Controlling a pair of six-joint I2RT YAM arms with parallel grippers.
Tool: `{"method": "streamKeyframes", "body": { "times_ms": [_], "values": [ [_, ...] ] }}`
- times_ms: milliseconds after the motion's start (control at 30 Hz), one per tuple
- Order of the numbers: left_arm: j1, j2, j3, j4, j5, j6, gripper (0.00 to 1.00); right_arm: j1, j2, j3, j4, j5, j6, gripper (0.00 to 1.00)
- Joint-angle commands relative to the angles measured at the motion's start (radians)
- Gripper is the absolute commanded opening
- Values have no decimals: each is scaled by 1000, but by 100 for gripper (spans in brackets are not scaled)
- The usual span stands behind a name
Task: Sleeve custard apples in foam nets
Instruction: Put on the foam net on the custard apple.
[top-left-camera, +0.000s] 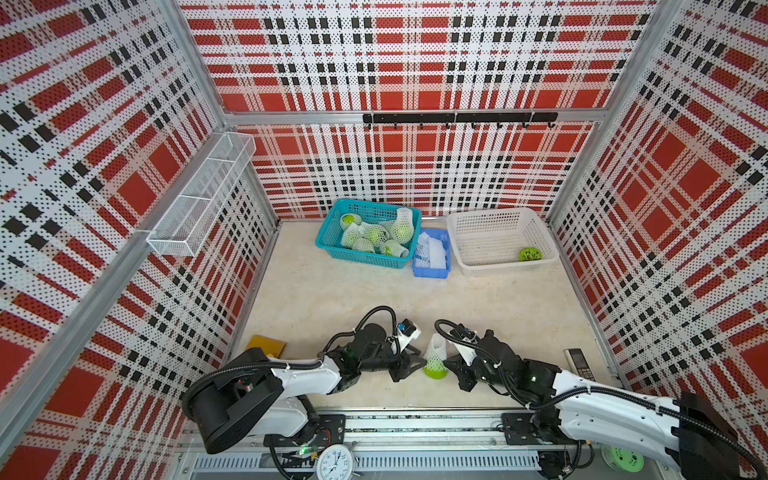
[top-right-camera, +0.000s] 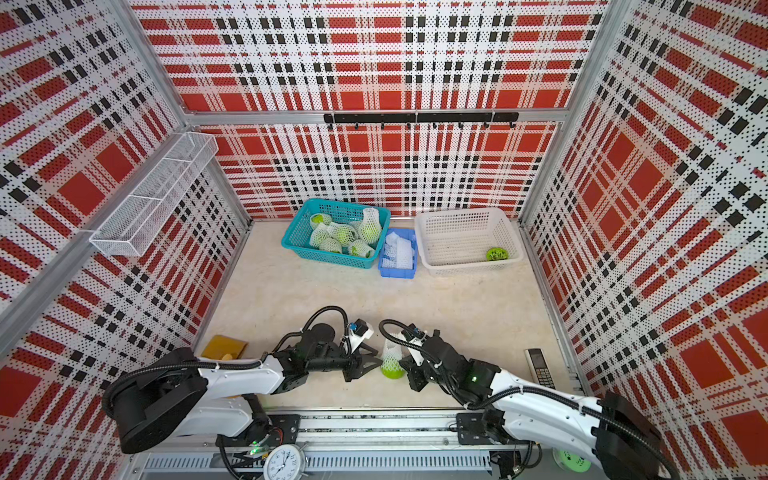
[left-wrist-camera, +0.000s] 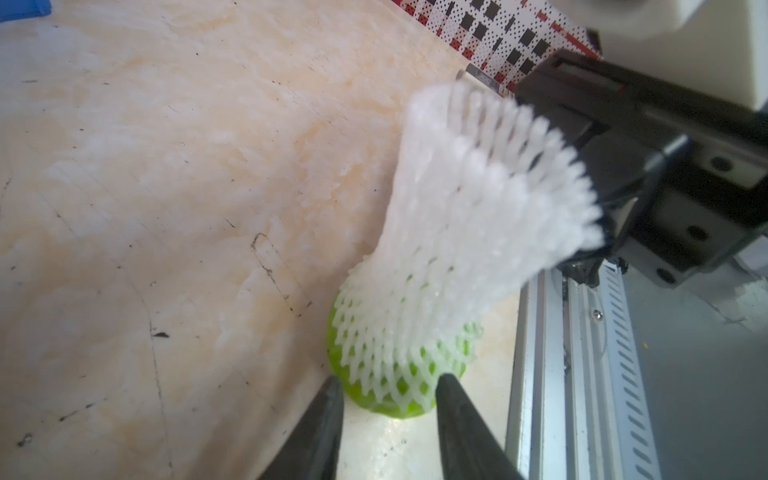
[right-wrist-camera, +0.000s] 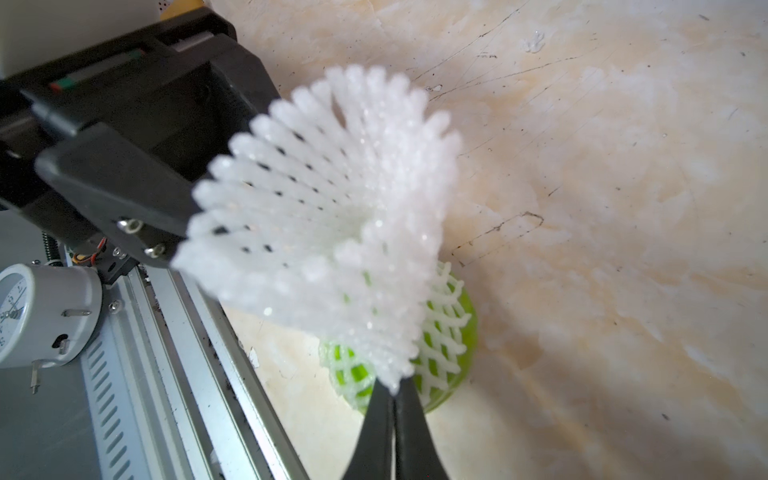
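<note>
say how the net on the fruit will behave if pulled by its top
Probably floppy: the net leans and flares above the fruit instead of standing straight. Likely stretchy, since its mesh opens wide over the fruit. A pull at the top may slip it off, as the fruit's base shows bare green.

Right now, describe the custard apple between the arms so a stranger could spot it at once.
On the table, at its near edge, one custard apple sits between the left gripper and right gripper. A foam net stands tall over it, leaving its green base bare. The other netted ones lie piled far back in the teal basket.
</note>
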Motion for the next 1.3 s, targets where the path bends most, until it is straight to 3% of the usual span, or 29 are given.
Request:
{"method": "streamKeyframes", "body": {
  "times_ms": [0,100,233,433,667,900,1267],
  "values": [
    [-11,-23,-9,-1,-16,7,54,0,23,15,-29,-12,-28,0],
    [-13,-14,2,-1,-16,18,61,0,26,21,-28,-19,-37,0],
    [-13,19,28,-1,-20,34,60,0,31,22,-19,-37,-44,0],
    [-13,79,84,0,9,49,48,-1,50,28,-18,-47,-52,0],
    [-13,78,85,0,38,52,19,0,51,30,-15,-38,-50,0],
    [-13,42,37,-1,26,32,12,0,54,29,-33,-12,-32,0],
    [-13,43,18,-1,39,16,9,0,68,17,-42,0,17,0]
  ]
}}
